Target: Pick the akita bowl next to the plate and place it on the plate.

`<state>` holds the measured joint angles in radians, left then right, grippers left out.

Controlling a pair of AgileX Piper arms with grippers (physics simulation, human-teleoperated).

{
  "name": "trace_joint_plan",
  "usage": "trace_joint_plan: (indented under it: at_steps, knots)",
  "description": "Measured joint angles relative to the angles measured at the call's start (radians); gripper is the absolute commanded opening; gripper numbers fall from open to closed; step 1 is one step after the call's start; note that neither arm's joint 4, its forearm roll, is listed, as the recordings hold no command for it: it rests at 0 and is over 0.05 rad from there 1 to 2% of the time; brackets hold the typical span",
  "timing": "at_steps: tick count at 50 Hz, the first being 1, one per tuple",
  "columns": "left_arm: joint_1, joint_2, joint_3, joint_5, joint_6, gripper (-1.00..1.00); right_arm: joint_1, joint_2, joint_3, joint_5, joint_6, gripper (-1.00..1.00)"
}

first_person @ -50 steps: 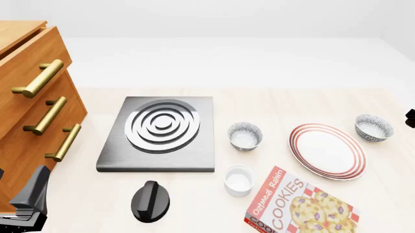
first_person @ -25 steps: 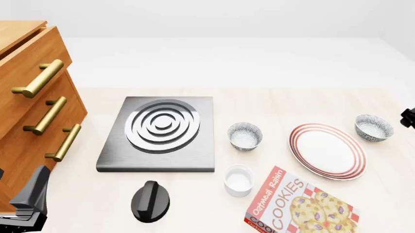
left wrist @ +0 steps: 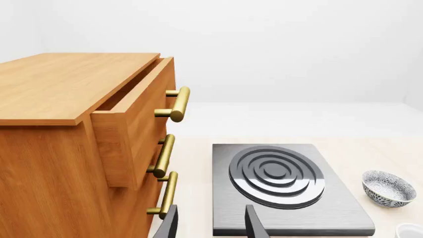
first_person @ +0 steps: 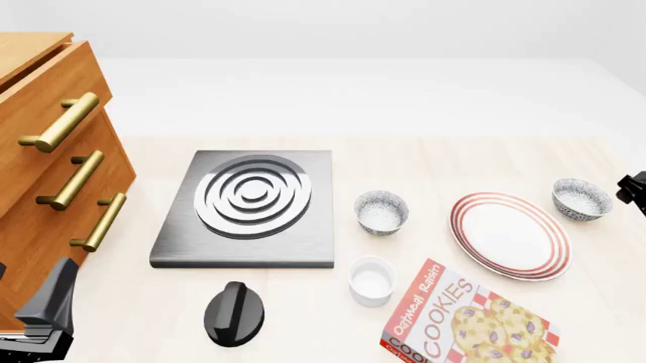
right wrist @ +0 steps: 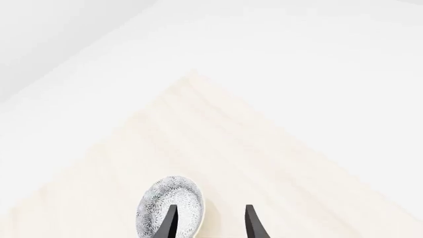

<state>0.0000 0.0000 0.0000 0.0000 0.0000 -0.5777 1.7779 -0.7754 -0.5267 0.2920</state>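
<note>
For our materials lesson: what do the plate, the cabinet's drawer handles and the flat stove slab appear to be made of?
Plate: looks like glazed ceramic, smooth white with red rings. Drawer handles: probably brass-like metal, golden with a soft sheen. Stove slab: seemingly brushed metal, grey with streaky reflections and shiny concentric rings.

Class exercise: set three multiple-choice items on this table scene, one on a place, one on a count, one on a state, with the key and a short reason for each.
1. In the front view, the cookies box lies:
A. on the stove
B. nearer the camera than the plate
C. in a drawer

2. Speckled bowls on the table:
A. one
B. two
C. three

3. The plate is:
A. bare
B. holding a bowl
C. upside down

Key: 1 B, the box sits below the plate. 2 B, one bowl left of the plate, one right. 3 A, nothing lies on it.
</note>
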Motion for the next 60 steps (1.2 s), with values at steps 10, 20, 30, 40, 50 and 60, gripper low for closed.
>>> trace_joint_plan:
  at_steps: [10, 20, 30, 40, 50, 60]
  knots:
    - [0.000, 0.000, 0.000, 0.000, 0.000, 1.00, 0.003, 0.019, -0.004, -0.006, 0.008, 1.00]
    - [0.000, 0.000, 0.000, 0.000, 0.000, 1.00, 0.006, 0.038, -0.008, -0.011, 0.015, 1.00]
    - [0.000, 0.000, 0.000, 0.000, 0.000, 1.00, 0.010, 0.053, -0.010, -0.016, 0.021, 1.00]
    - [0.000, 0.000, 0.000, 0.000, 0.000, 1.00, 0.015, 0.066, -0.010, -0.022, 0.025, 1.00]
    - [0.000, 0.000, 0.000, 0.000, 0.000, 1.00, 0.020, 0.076, -0.010, -0.027, 0.028, 1.00]
    - [0.000, 0.000, 0.000, 0.000, 0.000, 1.00, 0.026, 0.084, -0.012, -0.029, 0.031, 1.00]
